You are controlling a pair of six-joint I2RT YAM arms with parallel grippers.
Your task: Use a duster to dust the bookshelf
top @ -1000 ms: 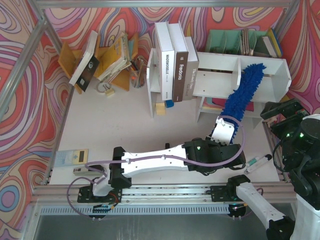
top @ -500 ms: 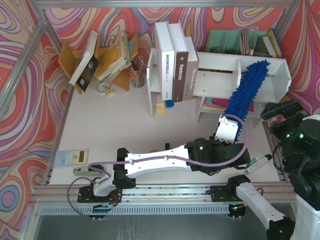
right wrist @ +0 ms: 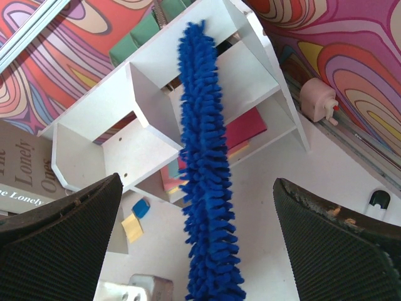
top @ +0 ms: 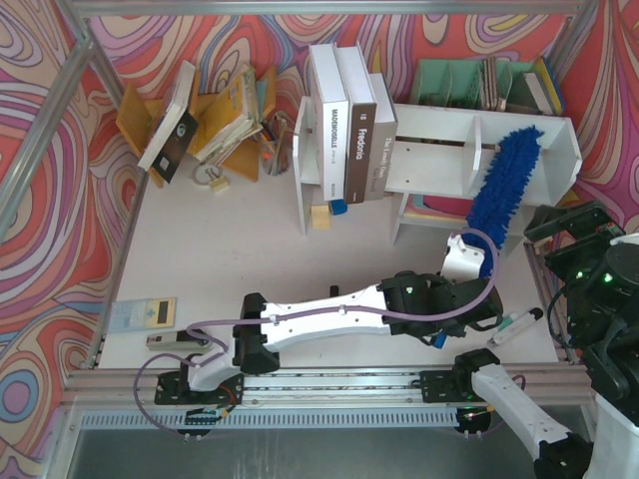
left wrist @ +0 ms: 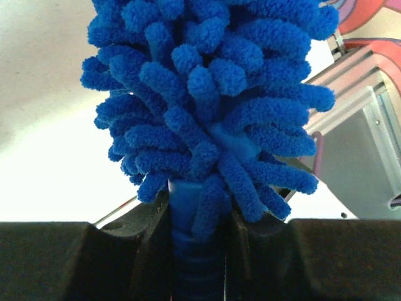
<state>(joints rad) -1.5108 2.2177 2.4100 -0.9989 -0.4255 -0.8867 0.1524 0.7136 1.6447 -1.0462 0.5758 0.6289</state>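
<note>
The long blue fluffy chenille duster has slid rightward from the divider, its head across the right compartment of the white wooden bookshelf. Left claw clamps its handle; right claw gapes wide, holding nothing.

— What lies across the bookshelf?
— The blue fluffy duster. It runs from in front of the shelf up over the compartment to the right of the divider, and its tip is near the shelf's far edge. I can't tell whether it touches the wood.
— And the right gripper?
— It's in front of the shelf. Its black textured fingers are spread wide and clamp nothing.
— Anything else?
— A teal file organizer stands behind the shelf, a pink book lies under it, and yellow sticky notes sit by its front.
</note>
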